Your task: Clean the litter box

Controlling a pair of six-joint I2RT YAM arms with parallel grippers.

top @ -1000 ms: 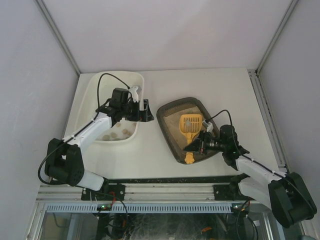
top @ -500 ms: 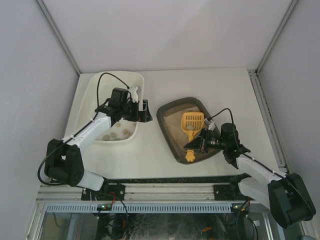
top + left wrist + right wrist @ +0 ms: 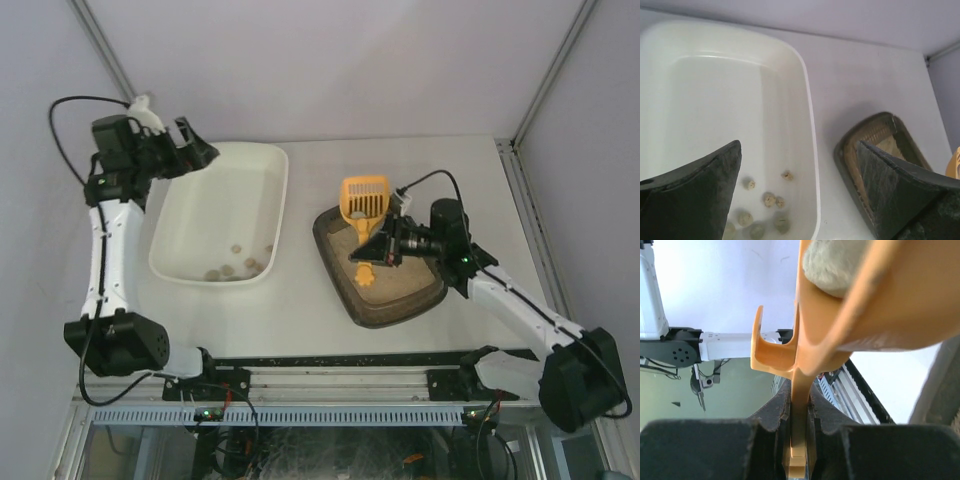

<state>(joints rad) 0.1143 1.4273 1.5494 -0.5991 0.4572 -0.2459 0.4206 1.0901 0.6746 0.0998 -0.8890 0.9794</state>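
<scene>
The dark olive-brown litter box (image 3: pixel 336 270) with sandy litter lies right of centre; its far corner (image 3: pixel 845 155) shows in the left wrist view. My right gripper (image 3: pixel 381 248) (image 3: pixel 799 440) is shut on the handle of a yellow scoop (image 3: pixel 364 200) (image 3: pixel 805 355). The scoop is held above the box's far end, tilted, with a pale clump (image 3: pixel 832 265) in its head. My left gripper (image 3: pixel 188 146) (image 3: pixel 800 200) hangs open and empty, high over the far left corner of the white tub (image 3: pixel 220 205) (image 3: pixel 715 100).
Several small clumps (image 3: pixel 238 266) (image 3: pixel 769 200) lie at the tub's near end. Grey walls close in the table on three sides. A metal rail (image 3: pixel 330 360) runs along the near edge by the arm bases.
My left arm swung up and back from over the tub's middle to its far left corner. My right gripper lifted the scoop out of the litter and carried it toward the box's far end.
</scene>
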